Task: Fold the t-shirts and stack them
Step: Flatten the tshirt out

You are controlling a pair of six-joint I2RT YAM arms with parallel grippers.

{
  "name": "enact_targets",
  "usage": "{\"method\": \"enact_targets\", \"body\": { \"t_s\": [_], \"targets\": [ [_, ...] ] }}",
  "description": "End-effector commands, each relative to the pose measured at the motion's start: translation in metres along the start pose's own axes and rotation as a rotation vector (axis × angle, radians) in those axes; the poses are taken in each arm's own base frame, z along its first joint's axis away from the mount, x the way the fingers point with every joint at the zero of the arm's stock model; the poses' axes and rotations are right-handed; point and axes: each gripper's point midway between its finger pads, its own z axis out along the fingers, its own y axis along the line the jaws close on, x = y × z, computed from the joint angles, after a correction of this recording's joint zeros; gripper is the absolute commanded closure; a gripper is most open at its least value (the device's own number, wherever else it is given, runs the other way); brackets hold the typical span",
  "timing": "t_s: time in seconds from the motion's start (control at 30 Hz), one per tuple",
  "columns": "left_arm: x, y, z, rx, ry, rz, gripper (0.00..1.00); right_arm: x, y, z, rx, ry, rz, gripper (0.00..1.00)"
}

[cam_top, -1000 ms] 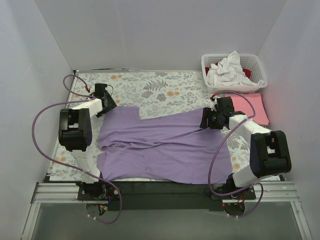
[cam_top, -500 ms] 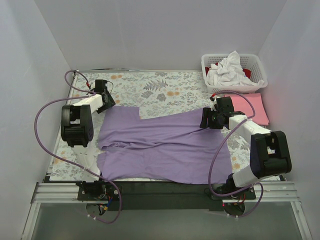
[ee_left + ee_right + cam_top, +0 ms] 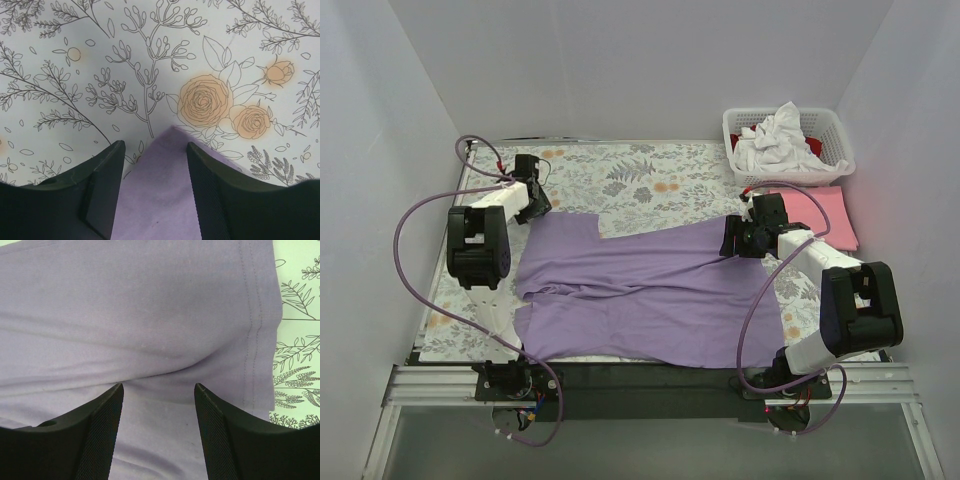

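Observation:
A large lavender t-shirt [image 3: 640,290] lies spread and partly folded on the floral cloth [image 3: 620,175]. My left gripper [image 3: 534,196] is open, its jaws straddling the shirt's far-left corner [image 3: 162,185] and closing on it. My right gripper [image 3: 730,240] is open low over the shirt's right end, near the stitched hem [image 3: 257,340]; the fabric [image 3: 150,330] lies between the jaws. A folded pink t-shirt [image 3: 825,215] lies at the right. A white t-shirt [image 3: 775,140] and a red one [image 3: 813,147] sit in the basket.
The white lattice basket [image 3: 841,142] stands at the back right corner. White walls close in the left, back and right sides. The arm bases and purple cables are at the near edge.
My left gripper has shifted a little toward the far left, to the shirt's corner. The right arm and the shirt have not visibly moved.

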Motion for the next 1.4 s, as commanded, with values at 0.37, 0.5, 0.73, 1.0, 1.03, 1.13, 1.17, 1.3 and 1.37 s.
{"method": "enact_targets", "body": {
  "t_s": [0.37,0.5,0.73,1.0,1.03,1.13,1.17,1.3,1.37],
  "targets": [
    [0.095,0.02,0.016,-0.064,0.294,0.067,1.0,-0.006,0.0,-0.001,0.005,-0.033,-0.017,0.36],
    [0.08,0.021,0.006,-0.067,0.241,0.062,1.0,-0.018,-0.003,0.001,0.035,-0.054,-0.019,0.36],
    [0.052,0.028,-0.025,-0.055,0.097,0.0,1.0,-0.062,-0.016,0.008,0.135,-0.12,-0.025,0.37],
    [0.051,0.03,-0.029,-0.036,0.057,-0.009,1.0,-0.098,-0.033,0.03,0.194,-0.14,-0.052,0.42],
    [0.051,0.028,-0.029,-0.028,0.06,-0.009,1.0,-0.11,-0.031,0.03,0.191,-0.159,-0.062,0.44],
    [0.047,0.025,-0.03,-0.022,0.052,-0.013,1.0,-0.123,-0.035,0.041,0.184,-0.162,-0.098,0.51],
    [0.046,0.026,-0.03,-0.023,0.049,-0.01,1.0,-0.124,-0.037,0.043,0.178,-0.157,-0.107,0.51],
    [0.043,0.026,-0.032,-0.025,0.04,-0.01,1.0,-0.123,-0.044,0.062,0.151,-0.121,-0.136,0.51],
    [0.042,0.026,-0.032,-0.024,0.038,-0.011,1.0,-0.124,-0.042,0.069,0.112,-0.108,-0.158,0.51]
  ]
}}
